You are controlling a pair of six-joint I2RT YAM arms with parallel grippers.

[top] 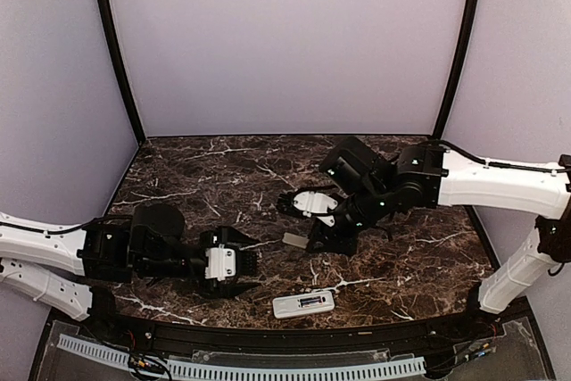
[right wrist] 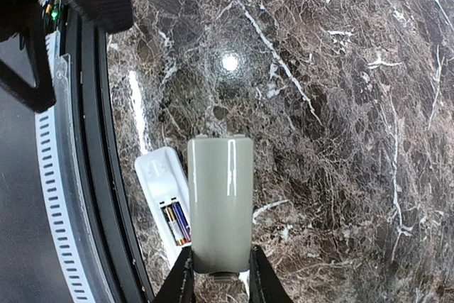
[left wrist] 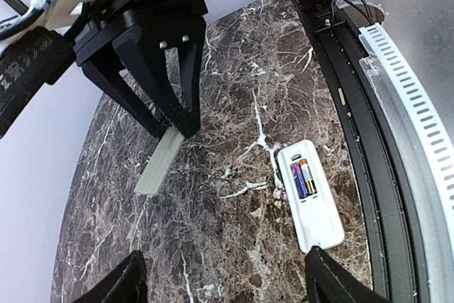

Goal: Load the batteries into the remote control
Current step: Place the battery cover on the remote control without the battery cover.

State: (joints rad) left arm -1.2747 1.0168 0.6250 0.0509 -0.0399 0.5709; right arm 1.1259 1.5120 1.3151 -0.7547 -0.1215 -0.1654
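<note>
Room is tight on the far left, where the wall (top: pixel 53 131) meets the table (top: pixel 205 167) edge. My left claw (top: pixel 250 272) is held high near the front edge, pointing to the right. Its fingers are spread wide and hold nothing. Open table lies past it, as far as the back wall (top: pixel 285 42).

Next in line is the remote (top: pixel 303 303). It lies flat, back side up, close to the black rail (top: pixel 268 332) at the front edge but not touching it. The batteries (left wrist: pixel 303 179) lie side by side in its open slot. No claw touches the remote. A strip of open table lies between it and my left claw.

Just behind the remote is the grey lid (right wrist: pixel 220 204). My right claw (right wrist: pixel 220 278) pinches one end of it tight. The lid tilts down, with its free end well above the table. It does not touch it. Lid and remote are apart.

My right arm (top: pixel 500 180) stretches in from the right side, over the table. Open table lies in front of it, out to the right edge.
</note>
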